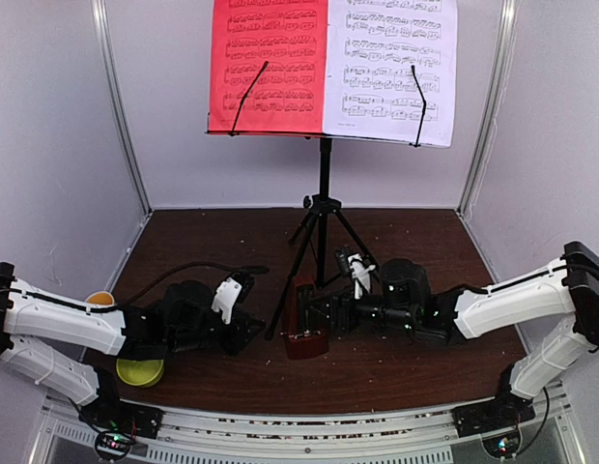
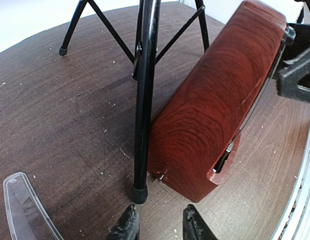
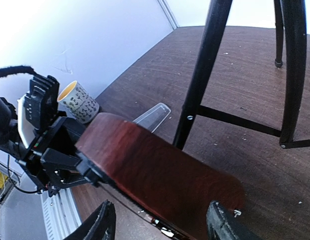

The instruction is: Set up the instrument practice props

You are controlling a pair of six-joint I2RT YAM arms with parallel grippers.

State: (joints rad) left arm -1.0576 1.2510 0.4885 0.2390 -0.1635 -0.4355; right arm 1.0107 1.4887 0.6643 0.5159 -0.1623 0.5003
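The black tripod music stand (image 1: 325, 203) stands at the middle back, with the red sheet (image 1: 269, 63) and the white sheet (image 1: 391, 63) on its desk. The dark-red metronome (image 1: 304, 329) stands on the table by the stand's front leg. Its clear cover (image 2: 22, 210) lies on the table, off the metronome. My right gripper (image 1: 321, 311) is open, with its jaws wide on either side of the metronome (image 3: 160, 175). My left gripper (image 1: 253, 333) is open and empty, its fingertips (image 2: 127, 225) just short of the metronome's base (image 2: 210, 115) and the stand's foot (image 2: 139, 195).
A patterned mug (image 1: 99, 299) with an orange inside and a lime-green bowl (image 1: 140, 370) sit at the near left by the left arm. The mug also shows in the right wrist view (image 3: 80, 102). The tripod legs (image 3: 200, 80) spread behind and beside the metronome. White walls enclose the table.
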